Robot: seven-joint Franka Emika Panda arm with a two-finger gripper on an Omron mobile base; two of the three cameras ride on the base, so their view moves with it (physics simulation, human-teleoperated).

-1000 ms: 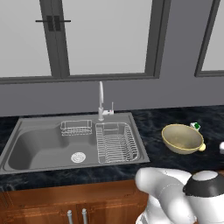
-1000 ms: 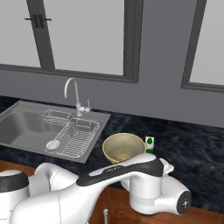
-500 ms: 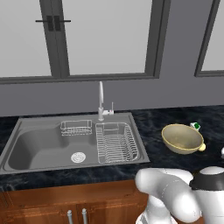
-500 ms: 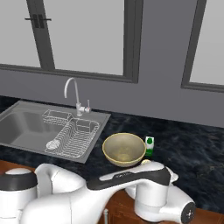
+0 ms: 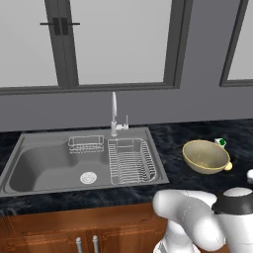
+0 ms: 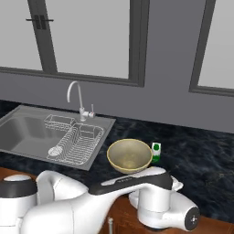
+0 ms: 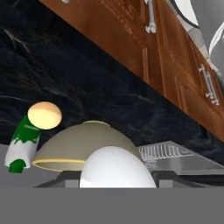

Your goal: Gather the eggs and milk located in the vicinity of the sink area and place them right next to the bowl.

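In the hand view my gripper (image 7: 116, 180) is shut on a white egg (image 7: 116, 166), which bulges between the two dark fingertips. Just beyond it lies the yellowish-tan bowl (image 7: 83, 146), seen upside down. A second, tan egg (image 7: 44, 115) rests on the dark counter beside the bowl, close to the milk (image 7: 19, 146) with its green cap. The base views show the bowl (image 5: 205, 156) (image 6: 129, 155) right of the sink (image 5: 49, 163) (image 6: 27, 132), the milk (image 5: 220, 143) (image 6: 156, 151) behind it and the tan egg (image 5: 228, 166) against its rim. My arm hides the hand in the right base view.
A wire dish rack (image 5: 131, 160) fills the sink's right half and a smaller rack (image 5: 86, 143) sits at its back. The curved chrome faucet (image 5: 114, 113) stands behind the basin. Wooden cabinet doors (image 7: 175, 65) with metal handles run below the counter's front edge.
My arm has swung a little further right and down along the counter's front. The bowl, the milk and the tan egg have stayed put.
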